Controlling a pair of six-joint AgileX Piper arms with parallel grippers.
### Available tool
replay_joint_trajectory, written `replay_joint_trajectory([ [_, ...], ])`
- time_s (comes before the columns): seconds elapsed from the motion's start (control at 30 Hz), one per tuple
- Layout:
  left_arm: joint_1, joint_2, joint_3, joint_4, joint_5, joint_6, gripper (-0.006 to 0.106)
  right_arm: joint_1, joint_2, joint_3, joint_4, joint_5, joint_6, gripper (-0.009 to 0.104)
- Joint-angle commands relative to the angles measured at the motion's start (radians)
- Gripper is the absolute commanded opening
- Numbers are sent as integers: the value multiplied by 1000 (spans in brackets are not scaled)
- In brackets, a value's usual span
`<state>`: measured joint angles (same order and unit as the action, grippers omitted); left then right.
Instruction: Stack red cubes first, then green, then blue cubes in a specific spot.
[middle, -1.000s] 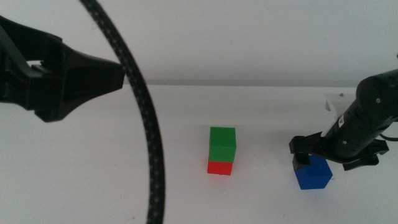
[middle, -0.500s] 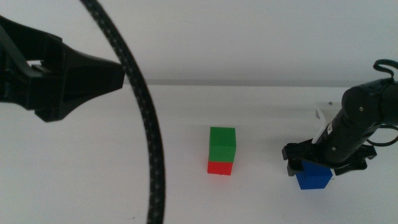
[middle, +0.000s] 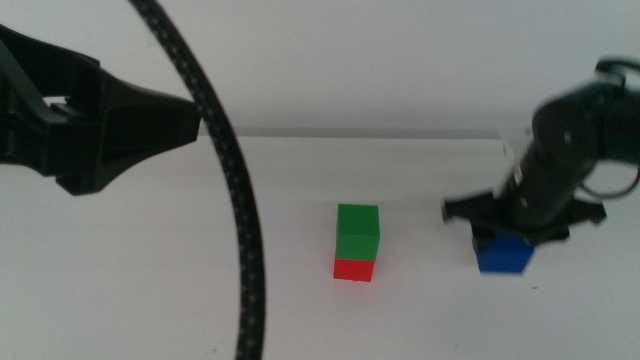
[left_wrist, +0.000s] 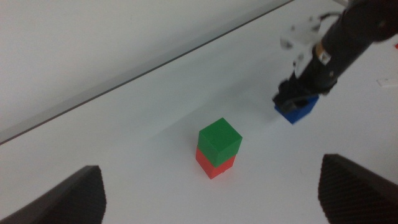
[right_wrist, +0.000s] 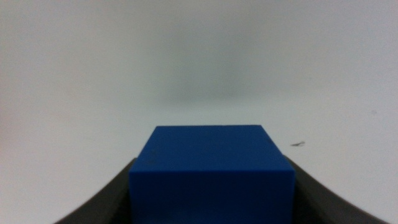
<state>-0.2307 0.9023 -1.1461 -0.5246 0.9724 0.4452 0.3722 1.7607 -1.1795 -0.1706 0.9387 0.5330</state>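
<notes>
My right gripper (middle: 503, 237) sat at the right of the middle view, clenched on the blue cube (middle: 503, 256), whose sides pressed against both jaws in my right wrist picture (right_wrist: 211, 171). Whether the cube rested on the white table (middle: 200, 290) or hung just above it, I could not tell. Near the frame's center stood the green cube (middle: 358, 232), square on top of the red cube (middle: 353, 269), well apart from the blue one. My left gripper (left_wrist: 211, 205) waited at the upper left of the middle view, jaws spread wide, grasping nothing.
</notes>
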Motion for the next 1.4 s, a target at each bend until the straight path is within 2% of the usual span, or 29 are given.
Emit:
replay_joint_trajectory([
  [0.0,1,-2,3,-5,-13,-1,91,58,-27,-105,-35,114,112,8],
  [0.23,1,-2,3,-5,-13,-1,91,214,33,-390,-55,265,258,8],
  [0.47,1,-2,3,-5,-13,-1,91,321,123,-555,-85,365,308,8],
  [0.73,1,-2,3,-5,-13,-1,91,367,178,-614,-96,378,360,8],
  [1.2,1,-2,3,-5,-16,-1,91,396,197,-608,-64,379,365,8],
  [1.37,1,-2,3,-5,-16,-1,91,396,192,-599,-91,379,363,8],
])
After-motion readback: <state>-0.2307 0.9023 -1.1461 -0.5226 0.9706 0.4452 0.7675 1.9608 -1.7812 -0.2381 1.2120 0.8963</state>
